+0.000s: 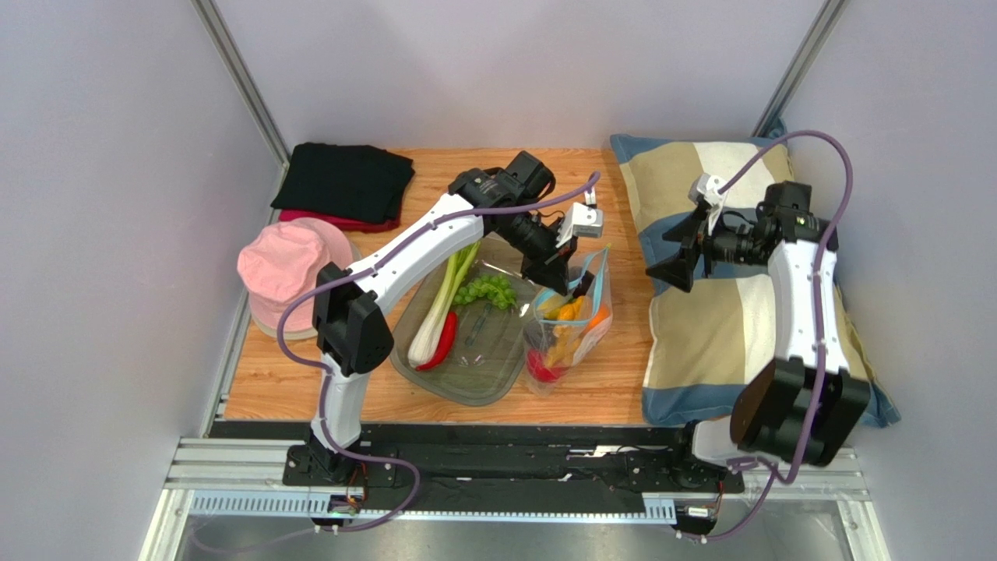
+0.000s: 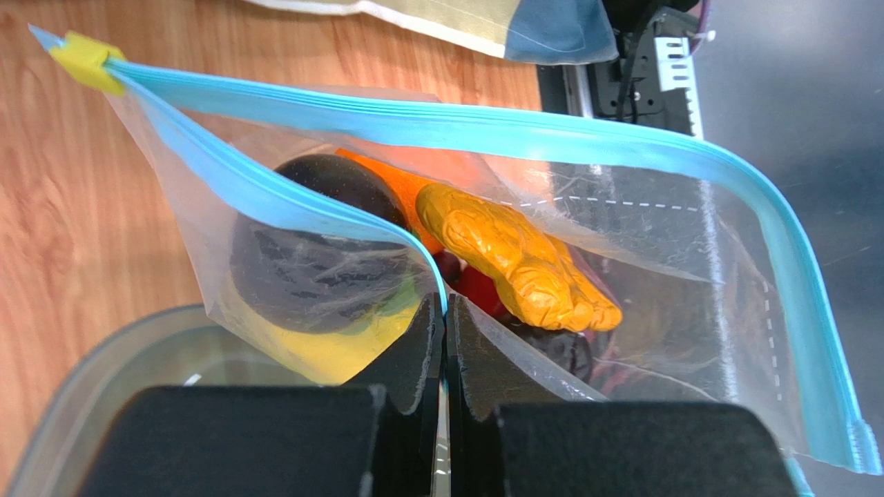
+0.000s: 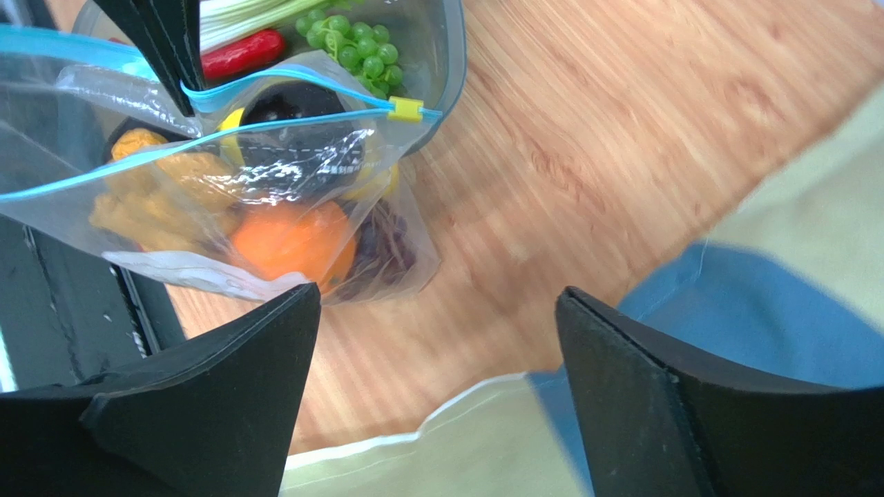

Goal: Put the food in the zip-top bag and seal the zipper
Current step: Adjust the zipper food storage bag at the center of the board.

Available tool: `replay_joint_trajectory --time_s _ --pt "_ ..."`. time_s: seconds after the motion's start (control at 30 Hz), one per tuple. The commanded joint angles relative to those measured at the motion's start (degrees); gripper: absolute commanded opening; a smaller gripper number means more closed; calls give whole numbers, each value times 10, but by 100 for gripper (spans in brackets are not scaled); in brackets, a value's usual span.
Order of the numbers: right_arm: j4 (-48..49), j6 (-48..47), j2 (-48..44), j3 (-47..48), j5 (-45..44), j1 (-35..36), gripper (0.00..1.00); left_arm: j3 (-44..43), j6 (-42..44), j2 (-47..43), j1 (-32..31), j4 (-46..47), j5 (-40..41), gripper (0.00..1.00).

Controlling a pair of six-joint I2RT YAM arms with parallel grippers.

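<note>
The zip-top bag stands on the table, mouth open, holding orange pieces, a dark plum, yellow lemon and red fruit. My left gripper is shut on the near side of the bag's blue zipper. The zipper's far side arcs apart from it, with a yellow slider at the end. My right gripper is open and empty above the pillow, to the right of the bag. A leek, red chili and green grapes lie in the tray.
The clear grey oval tray sits left of the bag. A blue and beige pillow covers the table's right side. A pink hat and black folded cloth lie at the back left.
</note>
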State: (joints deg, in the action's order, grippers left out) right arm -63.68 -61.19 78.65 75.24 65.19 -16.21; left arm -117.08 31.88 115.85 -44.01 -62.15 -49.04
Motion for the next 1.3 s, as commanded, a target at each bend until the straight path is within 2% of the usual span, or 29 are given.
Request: replay_joint_trajectory --time_s 0.0,0.17,0.53,0.63,0.77,0.93,1.03,1.13,1.23,1.27 --pt "-317 -351 64 59 122 5 88 -48 83 10 2 -17 -34 6" --pt "-318 -414 111 65 146 19 87 -22 167 -12 1 -27 -54 8" --pt "-319 -444 156 70 170 79 83 -19 241 -26 -26 -60 -45 7" --pt "-319 -471 151 68 157 98 82 -23 244 -23 -28 -68 -41 7" --pt "-318 -579 127 41 130 118 82 -42 233 -12 -28 -74 -48 7" --pt "-318 -647 79 13 90 137 81 -56 216 -5 -28 -74 -47 7" --pt "-318 -672 55 3 67 151 73 -54 207 -9 -28 -71 -50 7" --pt "-318 -666 45 2 57 159 61 -40 199 -19 -28 -63 -50 7" --pt "-316 -620 48 21 41 175 37 -24 195 -35 -29 -51 -47 9" --pt "-317 -604 49 32 35 176 23 -18 190 -40 -28 -40 -46 11"
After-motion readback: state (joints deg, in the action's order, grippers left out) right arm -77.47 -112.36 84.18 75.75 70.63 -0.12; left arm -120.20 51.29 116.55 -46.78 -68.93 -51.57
